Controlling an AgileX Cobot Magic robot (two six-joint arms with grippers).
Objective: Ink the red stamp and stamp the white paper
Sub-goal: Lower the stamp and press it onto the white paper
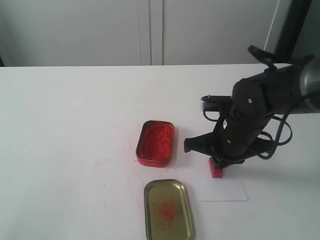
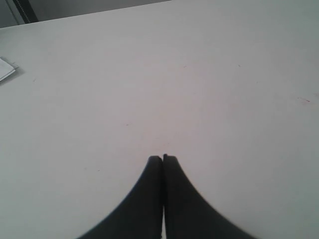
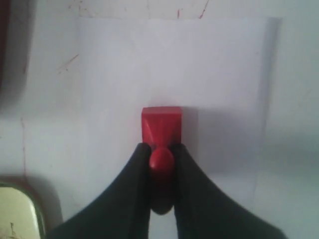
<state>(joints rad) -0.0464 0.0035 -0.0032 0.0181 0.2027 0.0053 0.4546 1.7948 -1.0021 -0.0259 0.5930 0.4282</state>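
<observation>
My right gripper (image 1: 217,163) (image 3: 161,147) is shut on the stubby handle of the red stamp (image 1: 216,169) (image 3: 161,127). The stamp's square base points down at about the middle of the white paper (image 1: 222,189) (image 3: 209,69); whether the base touches the sheet I cannot tell. No imprint shows on the visible part of the paper. My left gripper (image 2: 162,158) is shut with nothing in it, over bare tabletop, and does not show in the exterior view.
An open red tin of red ink paste (image 1: 156,143) sits left of the stamp. Its yellowish lid (image 1: 169,210) (image 3: 17,211), smeared red inside, lies near the table's front edge, left of the paper. Red smudges mark the white tabletop (image 1: 75,125).
</observation>
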